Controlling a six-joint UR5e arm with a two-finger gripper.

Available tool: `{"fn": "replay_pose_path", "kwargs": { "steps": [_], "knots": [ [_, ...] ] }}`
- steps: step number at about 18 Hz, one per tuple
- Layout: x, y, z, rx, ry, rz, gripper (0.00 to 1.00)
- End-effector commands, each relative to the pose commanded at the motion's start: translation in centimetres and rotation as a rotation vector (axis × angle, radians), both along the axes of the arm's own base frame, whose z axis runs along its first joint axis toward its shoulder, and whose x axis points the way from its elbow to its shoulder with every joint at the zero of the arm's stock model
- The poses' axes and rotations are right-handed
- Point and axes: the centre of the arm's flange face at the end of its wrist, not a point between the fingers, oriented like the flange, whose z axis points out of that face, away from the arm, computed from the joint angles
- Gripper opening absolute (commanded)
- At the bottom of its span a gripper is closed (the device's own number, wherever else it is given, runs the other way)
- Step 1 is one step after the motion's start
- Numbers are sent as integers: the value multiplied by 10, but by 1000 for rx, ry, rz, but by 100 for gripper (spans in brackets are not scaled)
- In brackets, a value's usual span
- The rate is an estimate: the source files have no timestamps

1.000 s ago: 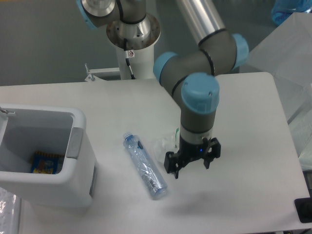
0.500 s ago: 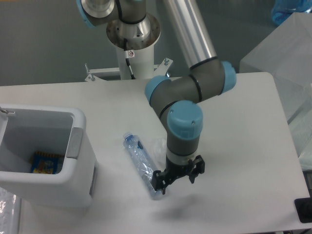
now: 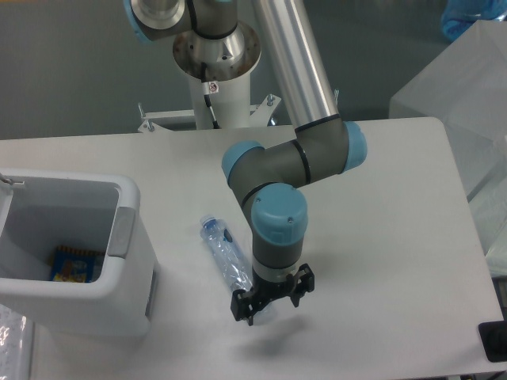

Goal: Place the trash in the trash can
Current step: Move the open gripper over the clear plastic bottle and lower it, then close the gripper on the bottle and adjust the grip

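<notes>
A white table carries the scene; clear plastic sheeting lies past its right edge, a blue object above

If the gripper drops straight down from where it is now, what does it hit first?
Most likely the lower end of the bottle: the gripper points down over that end, fingers spread apart. Depth is hard to judge from this single view, so it may instead land on the bare table just beside it.
</notes>
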Motion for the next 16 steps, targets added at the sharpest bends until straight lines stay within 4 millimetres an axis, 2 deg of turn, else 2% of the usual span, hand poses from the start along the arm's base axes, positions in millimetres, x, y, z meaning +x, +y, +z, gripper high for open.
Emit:
{"fn": "replay_pose_path", "kwargs": {
  "steps": [7, 16],
  "knots": [
    [7, -4, -20, -30, -16, -3, 100],
    [6, -2, -41, -52, -37, -3, 100]
  ]
}}
